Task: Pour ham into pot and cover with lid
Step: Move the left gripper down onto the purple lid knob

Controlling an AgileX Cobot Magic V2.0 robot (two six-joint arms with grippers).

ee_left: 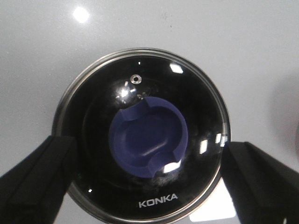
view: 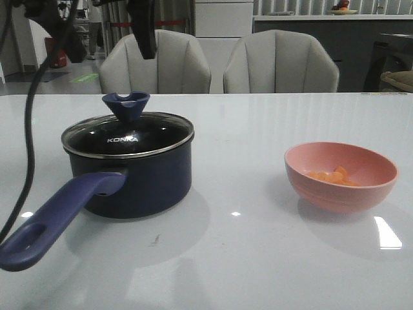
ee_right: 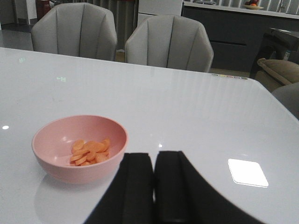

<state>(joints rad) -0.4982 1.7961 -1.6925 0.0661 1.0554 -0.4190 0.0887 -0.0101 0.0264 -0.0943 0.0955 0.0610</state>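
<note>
Your left gripper (ee_left: pixel 148 182) hangs wide open, empty, straight above the lid (ee_left: pixel 145 140); your right gripper (ee_right: pixel 154 186) is closed, empty, beside the bowl (ee_right: pixel 56 163) of ham (ee_right: pixel 90 152).

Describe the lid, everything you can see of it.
The lid is round clear glass with a steel rim, a small steam vent, white KONKA lettering and a blue flared knob with notched edges. It sits level and closed on the pot. The open left gripper hangs above, its fingers flanking the lid, not touching it.

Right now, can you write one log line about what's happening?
lid: on pot | ham: in pink bowl | left gripper: open above lid | right gripper: shut, empty
</note>
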